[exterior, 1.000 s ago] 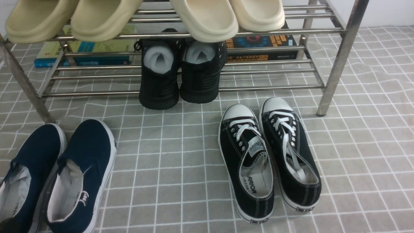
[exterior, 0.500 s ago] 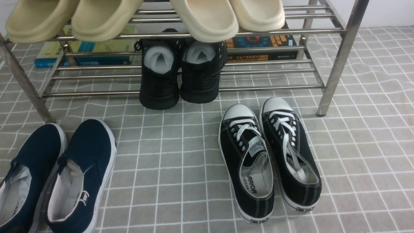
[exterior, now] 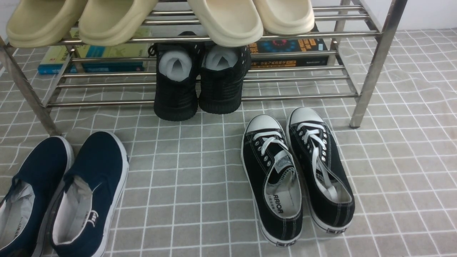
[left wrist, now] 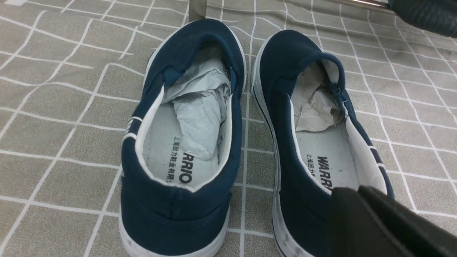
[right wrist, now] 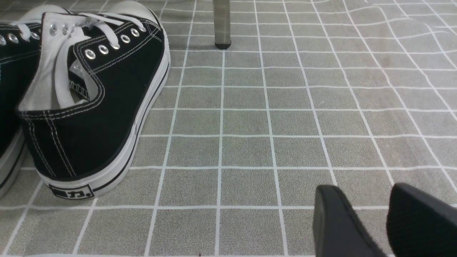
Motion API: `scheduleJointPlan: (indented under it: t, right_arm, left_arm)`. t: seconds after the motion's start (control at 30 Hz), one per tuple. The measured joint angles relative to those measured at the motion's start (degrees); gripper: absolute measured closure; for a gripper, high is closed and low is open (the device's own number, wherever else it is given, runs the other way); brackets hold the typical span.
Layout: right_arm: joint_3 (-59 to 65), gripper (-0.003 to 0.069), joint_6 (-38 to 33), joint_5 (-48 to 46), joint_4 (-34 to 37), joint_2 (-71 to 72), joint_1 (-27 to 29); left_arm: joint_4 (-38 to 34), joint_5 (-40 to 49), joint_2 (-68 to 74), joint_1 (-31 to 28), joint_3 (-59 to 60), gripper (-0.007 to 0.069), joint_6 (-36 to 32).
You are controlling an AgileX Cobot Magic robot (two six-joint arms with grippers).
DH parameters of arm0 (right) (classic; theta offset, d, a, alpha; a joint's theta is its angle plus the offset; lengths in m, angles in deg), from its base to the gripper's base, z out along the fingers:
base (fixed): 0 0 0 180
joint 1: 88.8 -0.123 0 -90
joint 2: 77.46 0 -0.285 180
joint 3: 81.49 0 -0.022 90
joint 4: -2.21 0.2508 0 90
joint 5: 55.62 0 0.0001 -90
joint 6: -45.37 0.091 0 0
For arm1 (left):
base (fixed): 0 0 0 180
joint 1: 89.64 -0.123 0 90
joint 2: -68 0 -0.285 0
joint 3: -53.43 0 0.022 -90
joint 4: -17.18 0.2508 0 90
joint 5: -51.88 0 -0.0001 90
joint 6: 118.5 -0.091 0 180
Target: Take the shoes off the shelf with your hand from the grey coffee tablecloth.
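Note:
The navy-blue slip-on shoes (exterior: 96, 167) stand side by side on the grey coffee tablecloth (exterior: 200, 178), at the front left, just in front of the shelf's left leg. The silver shelf (exterior: 375, 64) stands behind them. In the left wrist view both navy shoes (left wrist: 200, 39) show from the heel end, stuffed with white paper. My left gripper (left wrist: 357, 191) hangs over the heel of one of them, its jaws pressed together and holding nothing. My right gripper (right wrist: 364, 191) is open and empty above bare cloth. Neither gripper shows in the front view.
Black lace-up sneakers (exterior: 296, 171) sit on the cloth right of centre, close to my right gripper (right wrist: 89, 107). All-black knit shoes (exterior: 176, 92) rest on the lower tier. Beige slippers (exterior: 225, 21) lie on the top tier, with books (exterior: 93, 53) behind.
A dark shape at the bottom left corner of the front view has slipped out of frame. The shoes have not moved.

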Motion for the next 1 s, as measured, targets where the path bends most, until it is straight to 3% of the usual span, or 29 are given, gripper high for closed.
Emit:
scheduleJointPlan:
  t: [1.0]
  right_arm:
    - [0.0,0.042,0.0,0.0,0.0,0.0,0.0]
  left_arm:
    - [0.0,0.0,0.0,0.0,0.0,0.0554,0.0]
